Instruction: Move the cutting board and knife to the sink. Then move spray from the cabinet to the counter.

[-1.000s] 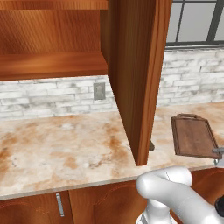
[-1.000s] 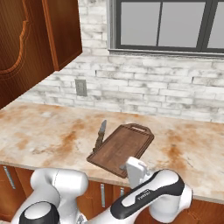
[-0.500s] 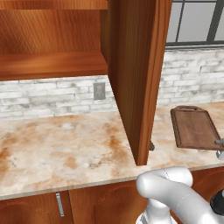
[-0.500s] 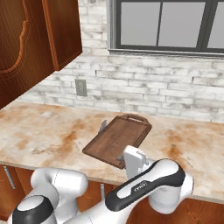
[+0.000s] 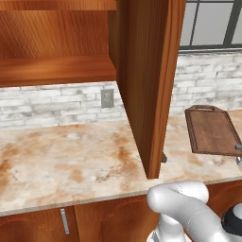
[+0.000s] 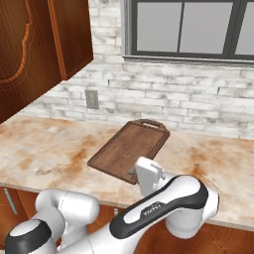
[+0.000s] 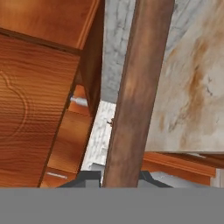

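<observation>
Rectangular dark-brown wooden cutting board (image 6: pixel 130 150) looks stiff, flat, fairly heavy, likely slippery; pinched edge-on between two-finger gripper (image 7: pixel 121 177) tips, best gripped at near rim.

Showing small white lettering, too small for reading, on the dark band of the white robot arm (image 6: pixel 154 211); nothing else legible.
</observation>
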Motion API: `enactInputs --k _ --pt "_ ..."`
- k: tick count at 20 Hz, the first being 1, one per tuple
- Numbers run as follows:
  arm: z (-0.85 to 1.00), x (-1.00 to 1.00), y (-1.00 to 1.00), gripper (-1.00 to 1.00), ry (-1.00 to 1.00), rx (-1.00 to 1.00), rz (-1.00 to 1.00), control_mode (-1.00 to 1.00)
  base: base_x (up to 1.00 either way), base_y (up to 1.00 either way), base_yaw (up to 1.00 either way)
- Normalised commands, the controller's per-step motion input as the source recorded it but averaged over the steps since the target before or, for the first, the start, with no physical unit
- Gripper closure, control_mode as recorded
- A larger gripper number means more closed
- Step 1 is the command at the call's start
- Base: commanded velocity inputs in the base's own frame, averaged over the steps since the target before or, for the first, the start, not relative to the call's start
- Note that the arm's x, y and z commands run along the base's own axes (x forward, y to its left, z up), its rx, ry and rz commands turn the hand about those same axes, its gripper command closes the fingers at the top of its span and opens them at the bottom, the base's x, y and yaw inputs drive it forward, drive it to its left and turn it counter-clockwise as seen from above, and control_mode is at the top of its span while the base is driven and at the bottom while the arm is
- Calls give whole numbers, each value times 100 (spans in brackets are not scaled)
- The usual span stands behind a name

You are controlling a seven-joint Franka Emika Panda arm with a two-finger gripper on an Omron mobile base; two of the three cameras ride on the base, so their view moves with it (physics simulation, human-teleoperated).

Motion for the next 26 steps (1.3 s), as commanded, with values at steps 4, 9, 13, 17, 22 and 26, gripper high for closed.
enactInputs --k 4,9,13,17,22,26 --pt "19 -7 0 100 -3 0 1 -100 0 0 0" --pt "0 0 0 100 0 0 0 -100 0 0 0" --pt "0 0 0 100 0 0 0 100 -3 0 0" --pt "0 0 0 100 0 0 0 100 -43 0 6" --pt "0 0 0 100 0 0 0 100 -66 0 11" --pt "0 0 0 100 0 0 0 100 -66 0 14"
